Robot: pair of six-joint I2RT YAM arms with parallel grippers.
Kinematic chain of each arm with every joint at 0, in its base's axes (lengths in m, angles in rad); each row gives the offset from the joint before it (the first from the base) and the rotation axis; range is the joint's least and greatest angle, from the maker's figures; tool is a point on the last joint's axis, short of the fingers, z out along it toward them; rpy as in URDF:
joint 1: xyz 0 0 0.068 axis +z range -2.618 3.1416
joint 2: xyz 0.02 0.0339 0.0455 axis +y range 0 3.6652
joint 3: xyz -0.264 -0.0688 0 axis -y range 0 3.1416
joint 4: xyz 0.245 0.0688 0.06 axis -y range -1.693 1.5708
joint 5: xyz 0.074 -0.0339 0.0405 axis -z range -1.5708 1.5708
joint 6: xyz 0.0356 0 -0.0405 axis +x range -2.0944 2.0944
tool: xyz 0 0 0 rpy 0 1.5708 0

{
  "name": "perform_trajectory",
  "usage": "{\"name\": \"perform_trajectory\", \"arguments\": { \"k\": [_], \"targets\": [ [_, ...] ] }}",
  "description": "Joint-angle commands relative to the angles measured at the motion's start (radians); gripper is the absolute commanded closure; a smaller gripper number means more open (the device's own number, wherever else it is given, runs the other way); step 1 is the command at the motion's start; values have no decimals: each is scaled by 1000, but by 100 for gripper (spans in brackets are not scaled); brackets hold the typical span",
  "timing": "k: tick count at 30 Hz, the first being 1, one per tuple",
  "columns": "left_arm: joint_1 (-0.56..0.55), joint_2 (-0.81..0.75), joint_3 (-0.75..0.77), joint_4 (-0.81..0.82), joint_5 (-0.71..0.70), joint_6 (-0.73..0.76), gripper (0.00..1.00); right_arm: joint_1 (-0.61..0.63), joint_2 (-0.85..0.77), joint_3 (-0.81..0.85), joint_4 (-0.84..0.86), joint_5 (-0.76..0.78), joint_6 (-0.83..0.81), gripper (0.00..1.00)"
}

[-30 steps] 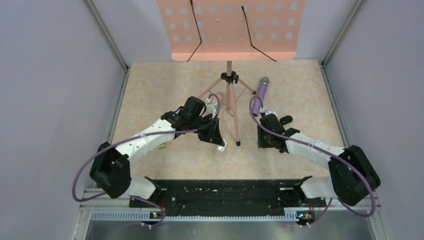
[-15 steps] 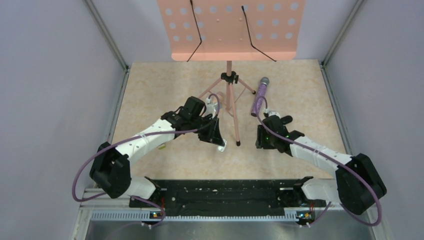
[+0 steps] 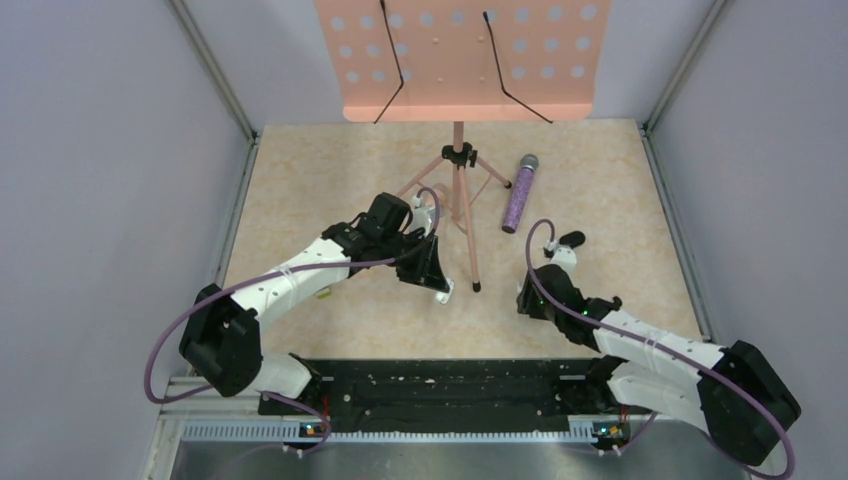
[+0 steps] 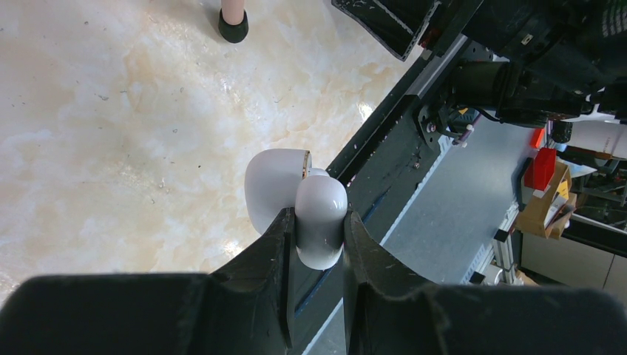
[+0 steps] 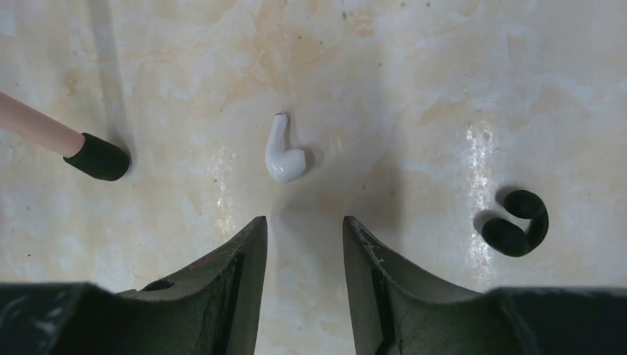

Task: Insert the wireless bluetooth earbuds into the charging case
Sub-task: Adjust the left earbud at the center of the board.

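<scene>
So the left gripper point(image 4: 316, 222) pinches the case point(image 4: 275, 185), arm stretched inward; the right gripper point(image 5: 304, 229) points down, low, jaws half-open by an earbud point(image 5: 283, 157).

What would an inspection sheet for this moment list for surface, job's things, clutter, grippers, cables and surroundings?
Surface: beige marbled tabletop, glossy.
Job's things: one white earbud lying loose; white charging case, lid open, held; second earbud not seen.
Clutter: purple microphone; pink music stand; black curled piece beside the earbud.
Grippers: left gripper shut on the charging case; right gripper open, not touching the earbud.
Cables: purple cable looping off each arm.
Surroundings: grey walls; black rail at near edge.
</scene>
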Motion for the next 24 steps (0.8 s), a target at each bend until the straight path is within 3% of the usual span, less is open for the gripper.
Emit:
{"name": "perform_trajectory", "arguments": {
  "k": [1,8,20,24],
  "targets": [
    [4,-13,29,38,12,-5,100,88,-10,-31,108,164,-18,59],
    [4,-18,23,44,18,-10,100,179,47,-38,144,309,-25,60],
    [4,-44,12,33,9,-9,100,181,170,-4,217,298,-39,61],
    [3,-47,12,36,9,-10,100,181,182,2,228,286,-47,72]
  ]
}}
